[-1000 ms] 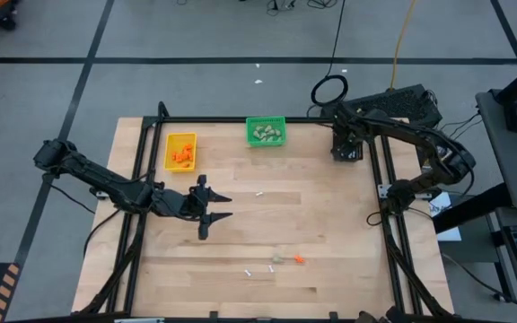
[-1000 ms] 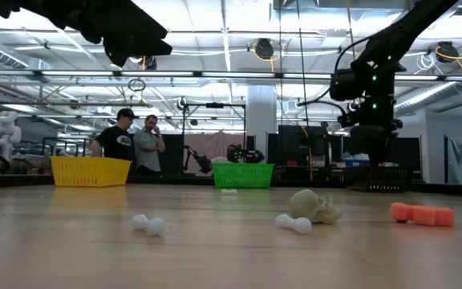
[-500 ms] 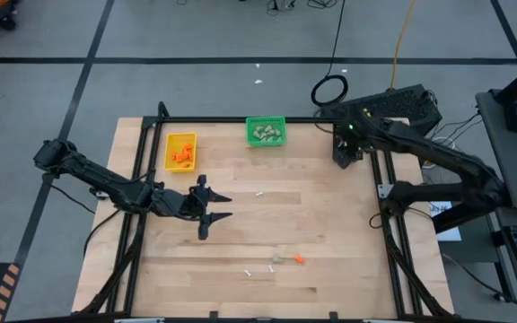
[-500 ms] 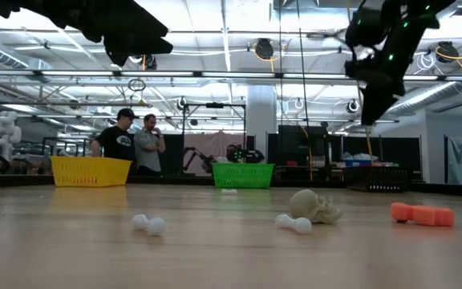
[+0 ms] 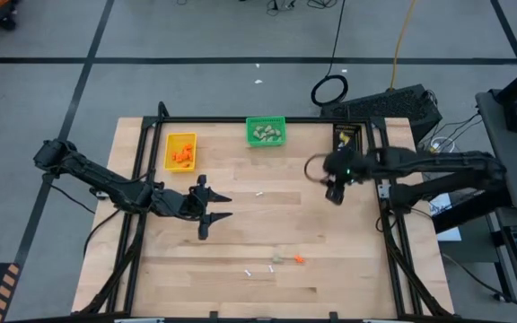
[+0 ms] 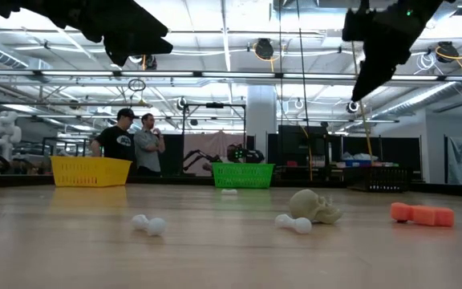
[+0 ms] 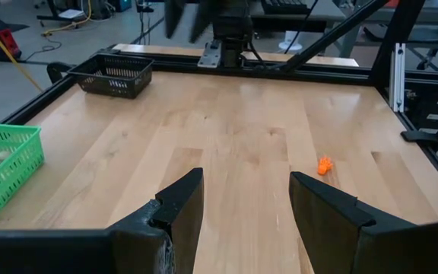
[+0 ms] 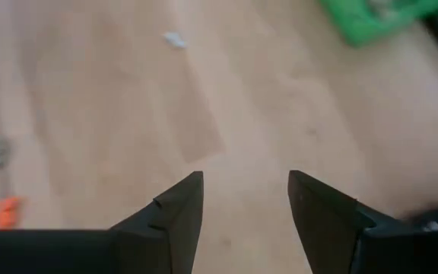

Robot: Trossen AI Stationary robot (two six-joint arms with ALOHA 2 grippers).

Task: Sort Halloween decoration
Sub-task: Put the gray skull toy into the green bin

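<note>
Loose pieces lie on the near half of the table: an orange bit, a beige skull-like lump and two white sticks. Another white stick lies mid-table. My left gripper hovers open left of centre, pointing toward the right edge; its wrist view shows the orange bit ahead. My right gripper hangs open above the right-centre of the table, holding nothing. Its wrist view looks down on the white stick and the orange bit.
Three bins stand along the far edge: yellow with orange bits, green with beige lumps, black in the far right corner. Bare wood lies between the grippers. Two people stand in the room beyond the table.
My right gripper has left its place over the black bin, risen, and swung toward the table's near and left side, out over the right-centre of the wood. My left arm and the loose pieces have stayed where they were.
</note>
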